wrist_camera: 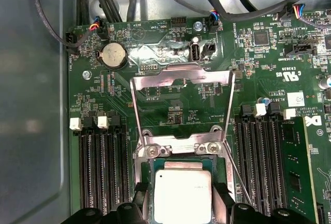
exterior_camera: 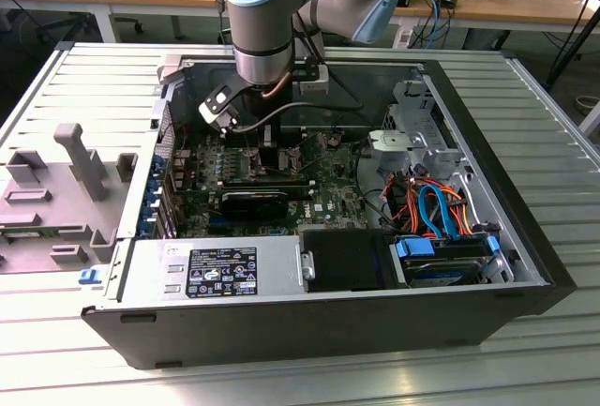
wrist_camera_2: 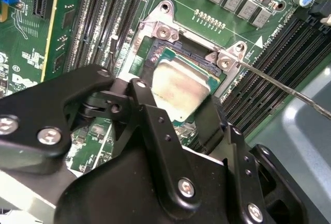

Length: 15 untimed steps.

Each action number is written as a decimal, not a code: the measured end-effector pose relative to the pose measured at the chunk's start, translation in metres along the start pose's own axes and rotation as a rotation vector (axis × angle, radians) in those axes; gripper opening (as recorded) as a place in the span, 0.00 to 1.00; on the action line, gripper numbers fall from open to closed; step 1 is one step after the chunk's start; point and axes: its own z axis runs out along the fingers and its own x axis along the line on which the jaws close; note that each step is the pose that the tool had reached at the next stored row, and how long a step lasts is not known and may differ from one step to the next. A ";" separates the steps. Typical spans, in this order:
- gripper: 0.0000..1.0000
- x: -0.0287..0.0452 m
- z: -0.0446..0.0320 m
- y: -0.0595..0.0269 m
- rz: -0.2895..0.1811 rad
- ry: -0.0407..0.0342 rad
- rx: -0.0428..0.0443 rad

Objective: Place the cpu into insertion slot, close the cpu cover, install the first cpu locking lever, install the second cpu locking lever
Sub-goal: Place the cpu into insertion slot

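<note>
The end effector [wrist_camera: 182, 206] hangs low over the board [wrist_camera: 258, 69], fingers [wrist_camera: 223, 203] partly spread and pinching the chip [wrist_camera: 183, 193] by two opposite edges, right at the socket [wrist_camera_2: 153, 53]. The cover [wrist_camera: 181, 71] stands flipped open; one thin lever [wrist_camera_2: 279, 85] juts out free.

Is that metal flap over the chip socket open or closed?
Open. In the first wrist view the cpu cover is swung back away from the cpu, which lies uncovered.
</note>
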 end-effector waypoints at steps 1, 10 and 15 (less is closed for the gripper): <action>0.54 0.0000 0.0000 0.0000 0.000 0.0006 -0.0001; 0.54 0.0003 -0.0005 -0.0015 0.000 0.0026 -0.0009; 0.54 -0.0001 -0.0026 -0.0042 -0.027 -0.0103 -0.0039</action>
